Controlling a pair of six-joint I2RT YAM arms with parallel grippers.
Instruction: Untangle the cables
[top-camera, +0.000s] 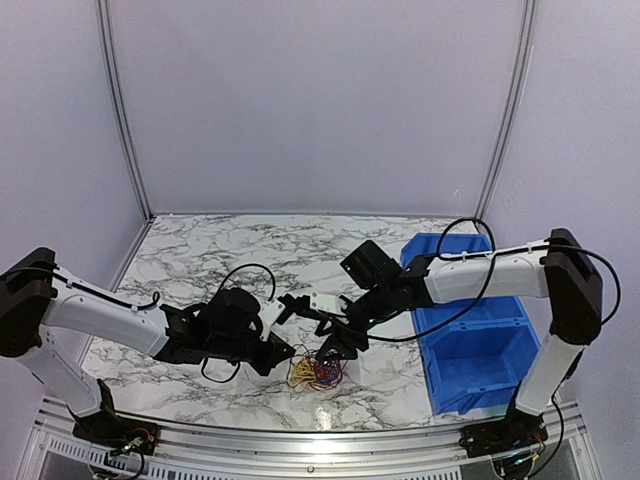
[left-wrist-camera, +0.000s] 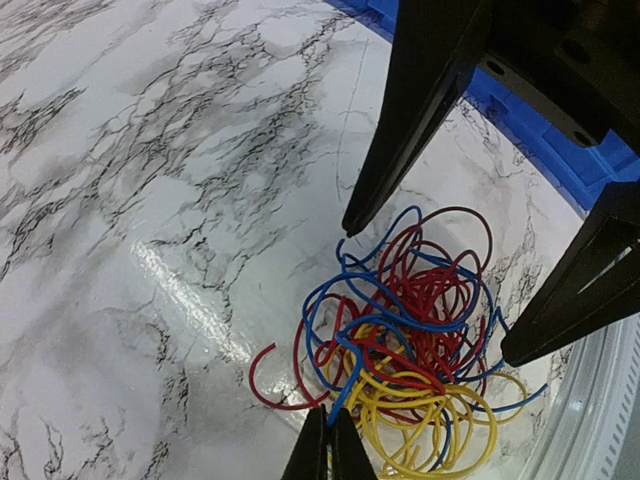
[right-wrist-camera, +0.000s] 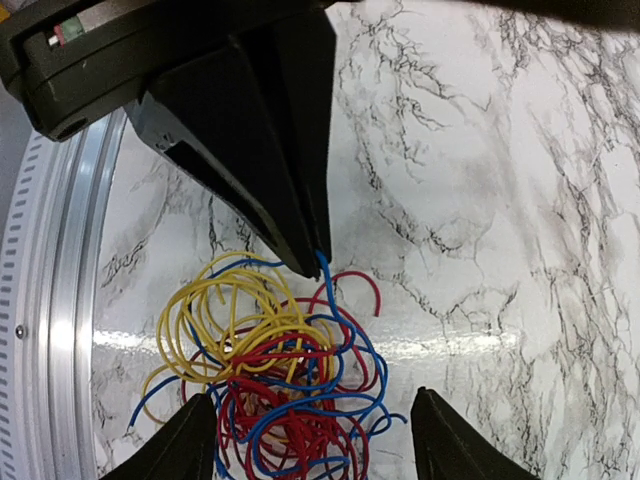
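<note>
Blue strand of the cables (left-wrist-camera: 420, 300) pinched in closed left tool (left-wrist-camera: 328, 445); right tool (right-wrist-camera: 310, 398) gapes above.

The cables (left-wrist-camera: 410, 340) are yellow, red and blue. The surface (left-wrist-camera: 150, 180) beneath the cables is white marble veined in grey. The bin (top-camera: 480, 350) beside them is blue.

Left gripper (top-camera: 288, 355), right gripper (top-camera: 330, 352) close together at cables (top-camera: 316, 372); blue bin (top-camera: 470, 345) right.
</note>
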